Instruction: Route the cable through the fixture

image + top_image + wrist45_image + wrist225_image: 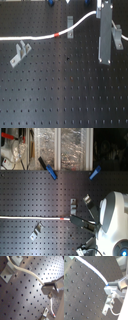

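First wrist view: tool [47, 289] pinching cable [30, 273]; first exterior view only: red band [57, 35]

White cable [30, 38] with red band [56, 35]; black perforated board [60, 95]; grey brackets [20, 53].
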